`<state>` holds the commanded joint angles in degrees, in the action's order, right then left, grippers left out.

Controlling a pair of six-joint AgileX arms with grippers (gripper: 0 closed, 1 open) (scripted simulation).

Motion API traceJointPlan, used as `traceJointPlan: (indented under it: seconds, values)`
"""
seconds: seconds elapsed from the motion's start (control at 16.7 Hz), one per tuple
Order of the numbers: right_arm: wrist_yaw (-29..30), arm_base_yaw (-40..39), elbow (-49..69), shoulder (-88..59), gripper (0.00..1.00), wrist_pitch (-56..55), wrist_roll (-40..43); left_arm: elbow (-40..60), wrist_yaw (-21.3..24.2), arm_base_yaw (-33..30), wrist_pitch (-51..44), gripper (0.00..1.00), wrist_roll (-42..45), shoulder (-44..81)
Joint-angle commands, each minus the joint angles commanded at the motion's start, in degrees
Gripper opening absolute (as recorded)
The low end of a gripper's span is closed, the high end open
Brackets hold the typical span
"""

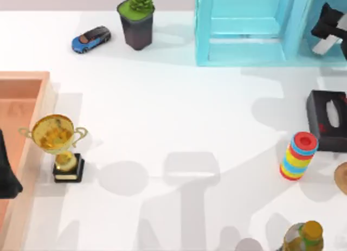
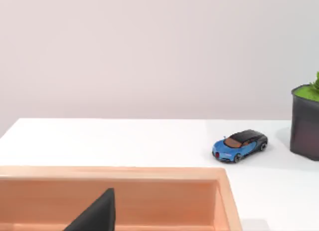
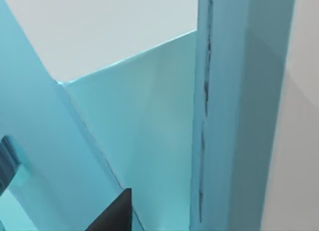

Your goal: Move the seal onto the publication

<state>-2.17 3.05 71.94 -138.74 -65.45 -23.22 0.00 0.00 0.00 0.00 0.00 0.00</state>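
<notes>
The right claw [image 1: 326, 27] hangs at the cyan shelf [image 1: 244, 50], close against its upright panel. Whether it is open or closed I cannot tell. The left claw [image 1: 6, 178] sits parked over the wooden tray [image 1: 33, 80], and its state is equally unclear.

I cannot place the seal or the book from here, so the step in hand is, in my judgement, still finding the seal. To do that well, the right claw needs to back away from the panel before turning, so it does not scrape it. It should then look along the table below it, past the tissue box [image 1: 325, 118] and the ring stack [image 1: 298, 156], and commit to a descent only once the seal sits squarely under it.
</notes>
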Motion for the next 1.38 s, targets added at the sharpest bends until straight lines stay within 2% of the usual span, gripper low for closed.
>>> traceJointPlan:
  seconds: [0.6,1.2,1.38]
  values:
    - [0.00,0.00,0.00,0.00,0.02,0.00,0.00,0.00,0.00,0.00,0.00,1.00,0.00,0.00]
    - [-0.08,-0.25,-0.19,0.17,0.00,0.08,-0.12,0.00,0.00,0.00,0.00,1.00,0.00,0.00]
    - [0.22,0.19,-3.35,3.07,0.00,3.35,0.46,0.00,0.00,0.00,0.00,1.00,0.00,0.00]
